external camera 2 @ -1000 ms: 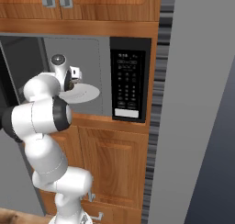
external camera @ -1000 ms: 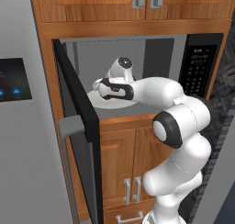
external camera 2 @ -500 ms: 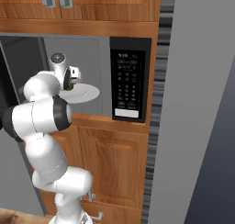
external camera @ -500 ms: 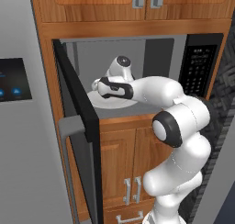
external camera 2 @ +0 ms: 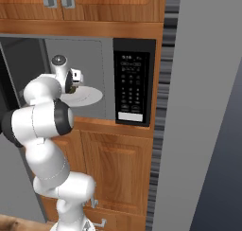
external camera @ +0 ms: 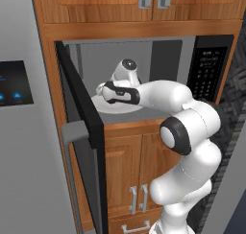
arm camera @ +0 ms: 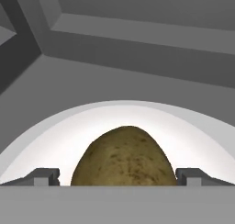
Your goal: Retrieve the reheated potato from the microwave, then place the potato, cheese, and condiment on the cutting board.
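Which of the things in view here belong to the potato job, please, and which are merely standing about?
Part of the job:
- potato, on the white plate
- microwave, its door swung open
- tool, open, a fingertip either side of the potato

Just standing about:
- fridge
- wooden cabinets

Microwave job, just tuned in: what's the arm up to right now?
The microwave door stands open and the arm has reached into the cavity. The tool is open, with one fingertip on each side of the potato, which sits on the white plate. In the hand view the fingers look set around the potato but not closed on it, so it is not yet gripped or lifted. Closing on it seems the likely next step.
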Controlling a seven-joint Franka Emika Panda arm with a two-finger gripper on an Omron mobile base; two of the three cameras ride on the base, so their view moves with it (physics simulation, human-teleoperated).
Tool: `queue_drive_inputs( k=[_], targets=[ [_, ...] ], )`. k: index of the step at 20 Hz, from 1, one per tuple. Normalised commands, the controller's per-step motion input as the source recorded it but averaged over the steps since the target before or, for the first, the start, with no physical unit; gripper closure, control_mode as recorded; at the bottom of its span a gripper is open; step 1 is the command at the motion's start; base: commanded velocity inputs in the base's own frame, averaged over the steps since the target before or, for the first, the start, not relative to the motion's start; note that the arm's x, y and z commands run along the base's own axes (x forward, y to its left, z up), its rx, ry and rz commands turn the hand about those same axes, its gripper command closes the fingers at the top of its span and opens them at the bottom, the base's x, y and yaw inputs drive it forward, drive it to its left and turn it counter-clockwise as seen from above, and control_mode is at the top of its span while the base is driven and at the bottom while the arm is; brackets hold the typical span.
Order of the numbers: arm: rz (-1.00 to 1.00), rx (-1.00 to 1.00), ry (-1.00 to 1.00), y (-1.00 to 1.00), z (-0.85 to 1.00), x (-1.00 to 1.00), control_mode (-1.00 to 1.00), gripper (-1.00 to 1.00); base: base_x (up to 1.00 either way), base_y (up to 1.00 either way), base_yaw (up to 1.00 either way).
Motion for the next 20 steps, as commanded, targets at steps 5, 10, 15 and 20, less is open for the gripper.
queue_drive_inputs(
  k=[5,10,15,20],
  targets=[
    [-0.03,0.00,0.00,0.00,-0.30,-0.07,-1.00,-1.00,0.00,0.00,0.00],
    [-0.02,0.00,0.00,0.02,-0.30,0.00,-1.00,1.00,0.00,0.00,0.00],
    [-0.03,0.00,0.00,0.00,-0.25,-0.12,-1.00,1.00,0.00,0.00,0.00],
    [-0.03,0.01,-0.04,0.00,-0.18,-0.32,-1.00,1.00,0.00,0.00,0.00]
  ],
)
